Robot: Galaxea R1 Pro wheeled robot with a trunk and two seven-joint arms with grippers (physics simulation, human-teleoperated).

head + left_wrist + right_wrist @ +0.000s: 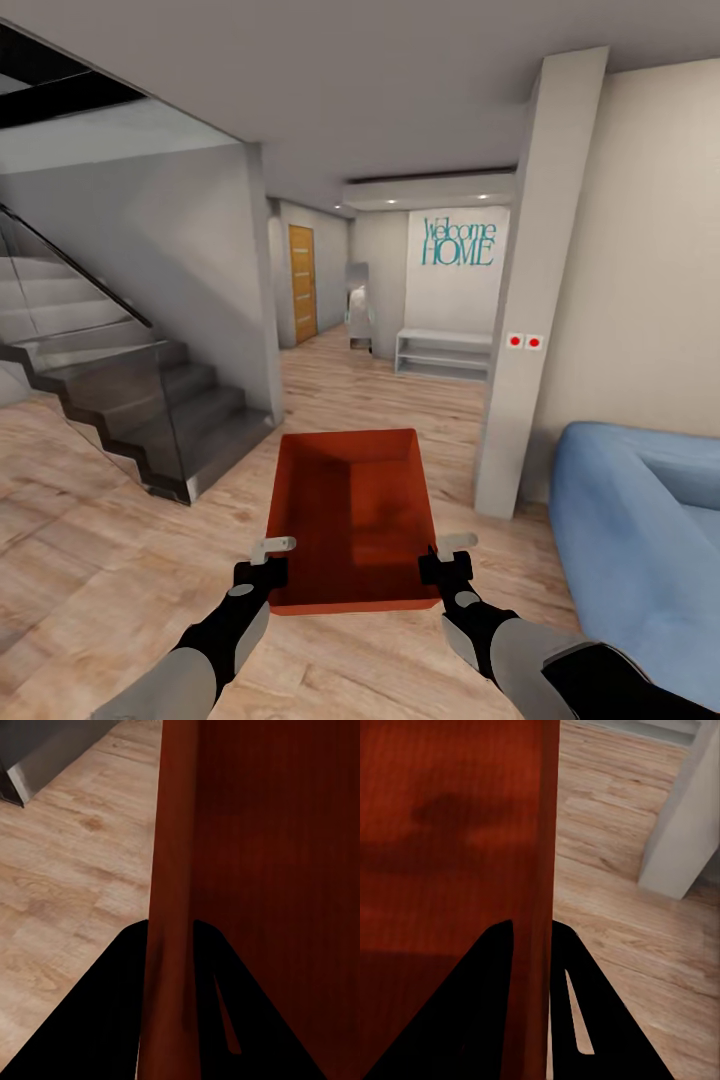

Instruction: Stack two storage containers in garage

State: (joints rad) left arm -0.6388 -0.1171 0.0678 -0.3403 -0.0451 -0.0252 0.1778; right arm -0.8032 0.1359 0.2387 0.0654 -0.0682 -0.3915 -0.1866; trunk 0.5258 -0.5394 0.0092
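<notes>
Low in the centre of the head view, one red-orange storage container point(352, 515) hangs above the light wood-plank floor point(100, 520) of the living room, carried between the two arms, its open top showing an empty inside. By my judgement the step in hand is the carry toward the garage, with the stacking not yet begun. To do it well, both arms should keep level and at a fixed spacing so the bin neither tips nor twists out of the grasp, and the base should steer between the glass-sided staircase point(120, 400) at the left of the frame and the white pillar point(525, 300) and blue sofa point(640, 520) at the right, toward the hallway with the wooden door point(301, 283). The left gripper point(262, 572) is narrowed onto the bin's left wall near its close corner; the left wrist view shows a dark finger on each side of that wall point(171, 945). The right gripper point(447, 566) pinches the right wall point(534, 907) the same way, one finger inside, one outside.
</notes>
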